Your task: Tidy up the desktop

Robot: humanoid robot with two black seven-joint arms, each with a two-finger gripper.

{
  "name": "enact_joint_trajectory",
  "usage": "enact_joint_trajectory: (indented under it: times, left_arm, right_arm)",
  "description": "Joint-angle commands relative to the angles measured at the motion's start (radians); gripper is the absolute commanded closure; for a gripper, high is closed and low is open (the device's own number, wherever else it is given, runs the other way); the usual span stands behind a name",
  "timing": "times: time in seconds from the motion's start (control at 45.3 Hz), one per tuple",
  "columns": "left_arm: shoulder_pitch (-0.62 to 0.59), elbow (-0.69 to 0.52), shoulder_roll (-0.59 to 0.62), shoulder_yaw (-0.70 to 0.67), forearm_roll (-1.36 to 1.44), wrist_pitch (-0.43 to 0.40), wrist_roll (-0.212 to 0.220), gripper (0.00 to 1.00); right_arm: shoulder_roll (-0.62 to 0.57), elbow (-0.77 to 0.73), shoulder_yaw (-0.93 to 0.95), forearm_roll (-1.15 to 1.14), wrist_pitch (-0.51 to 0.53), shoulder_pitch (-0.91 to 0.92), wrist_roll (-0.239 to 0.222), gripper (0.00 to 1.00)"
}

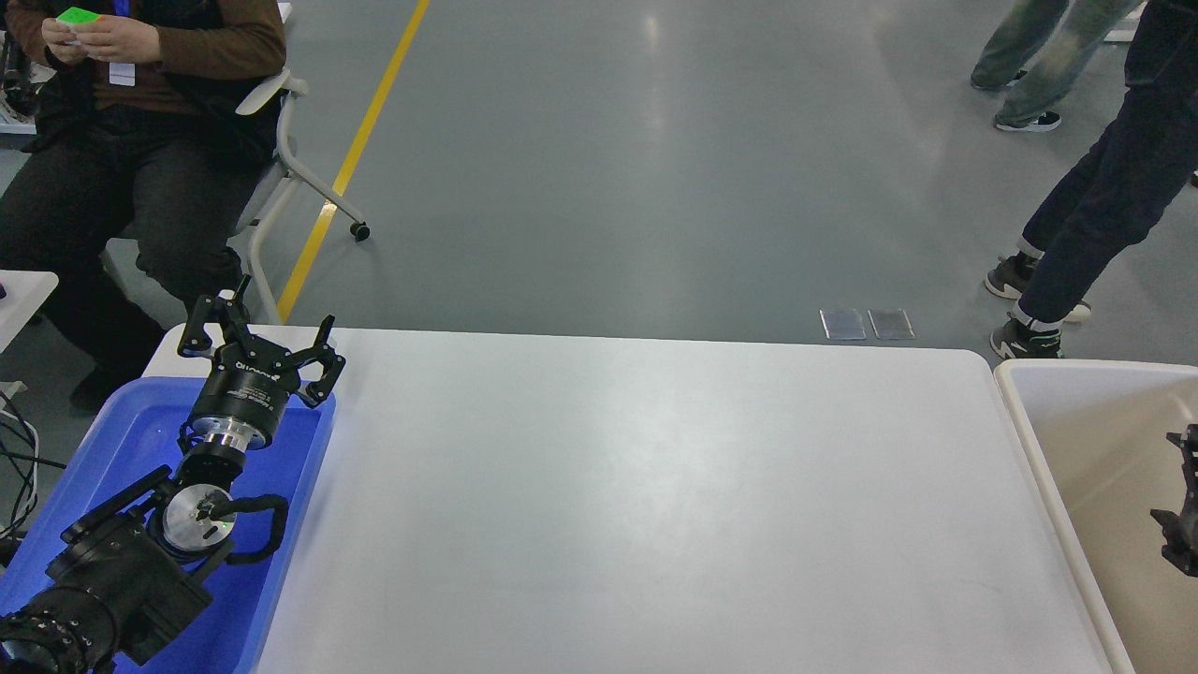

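The desktop (655, 505) is a large white tabletop with nothing lying on it. My left gripper (259, 329) is open and empty. It is held above the far end of the blue tray (131, 440) at the desktop's left side. My right gripper (1176, 496) shows only at the right edge of the view, over the inside of the beige-white tub (1034, 440). Its fingers are spread apart and hold nothing. The part of the tub's inside that shows is bare.
A seated person (140, 103) on a wheeled chair (290, 178) is just beyond the desktop's far left corner. Two people's legs (1076, 215) stand beyond the far right corner. Cables (19, 459) hang left of the tray.
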Motion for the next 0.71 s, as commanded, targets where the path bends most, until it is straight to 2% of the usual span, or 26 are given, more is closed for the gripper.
enact_joint_trajectory:
  times: [0.0, 0.155, 0.353, 0.685]
  left_arm:
    - [0.0, 0.0, 0.0, 0.0, 0.0, 0.0, 0.0, 0.0]
    - [0.0, 0.0, 0.0, 0.0, 0.001, 0.0, 0.0, 0.0]
    - [0.0, 0.0, 0.0, 0.0, 0.001, -0.002, 0.0, 0.0]
    - [0.0, 0.0, 0.001, 0.0, 0.0, 0.0, 0.0, 0.0]
  right_arm:
    - [0.024, 0.043, 0.048, 0.202, 0.05, 0.032, 0.007, 0.0]
    - [0.035, 0.069, 0.135, 0.282, 0.124, 0.07, 0.004, 0.0]
    - [0.089, 0.179, 0.142, 0.388, 0.124, 0.115, 0.001, 0.0]
    - [0.226, 0.279, 0.171, 0.397, 0.122, 0.173, -0.007, 0.0]
